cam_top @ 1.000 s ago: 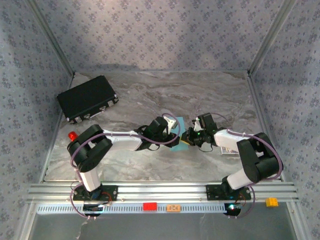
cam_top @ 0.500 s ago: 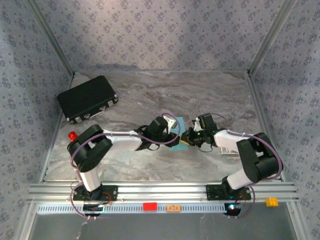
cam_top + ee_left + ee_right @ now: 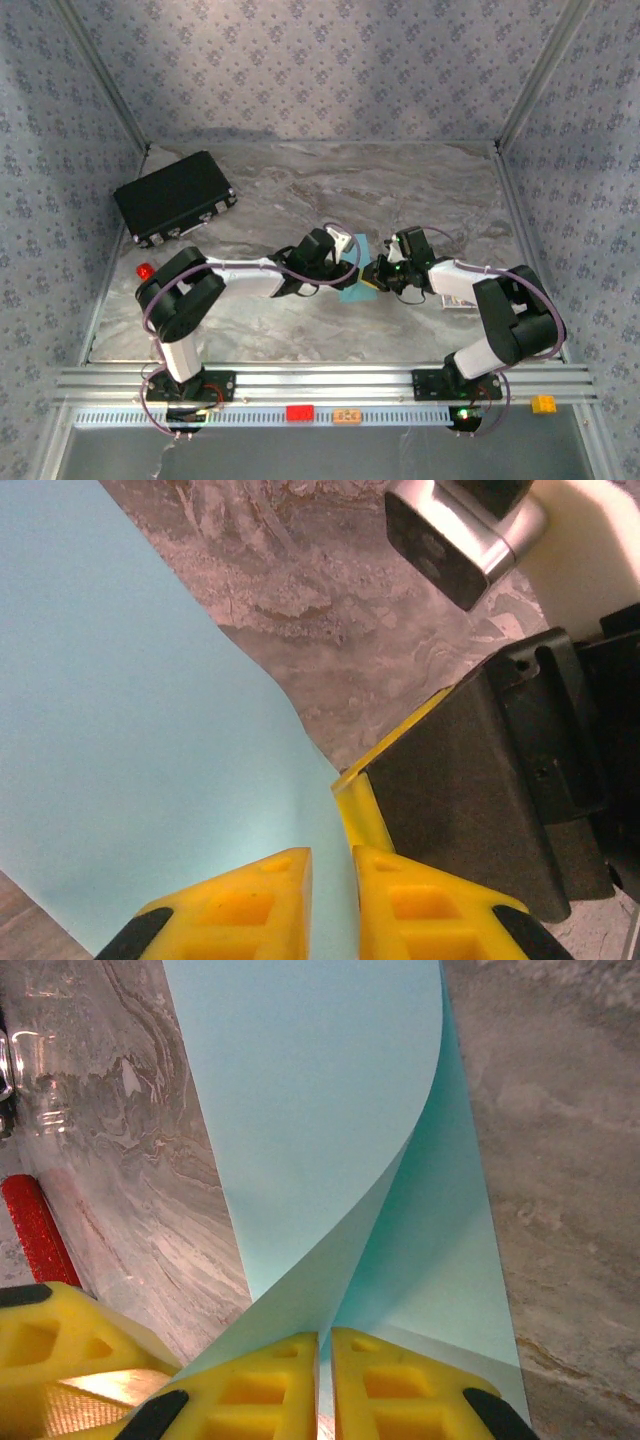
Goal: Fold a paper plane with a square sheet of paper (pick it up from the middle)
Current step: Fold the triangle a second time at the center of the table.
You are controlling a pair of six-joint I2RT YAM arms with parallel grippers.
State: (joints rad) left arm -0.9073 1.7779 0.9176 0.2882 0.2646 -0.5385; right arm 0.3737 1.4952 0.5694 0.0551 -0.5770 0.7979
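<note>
I am folding the paper [image 3: 320,1110], right end effector [image 3: 325,1340] clenching it. Next: probably pressing it flat.

Lab booth: wallpapered walls [image 3: 320,70], aluminium rails [image 3: 320,381]

I am not seeing any words or numbers that I can read. The orange tag [image 3: 347,415] on the rail [image 3: 330,383] is showing some dark marks, but they are too small for me to make out.
</note>
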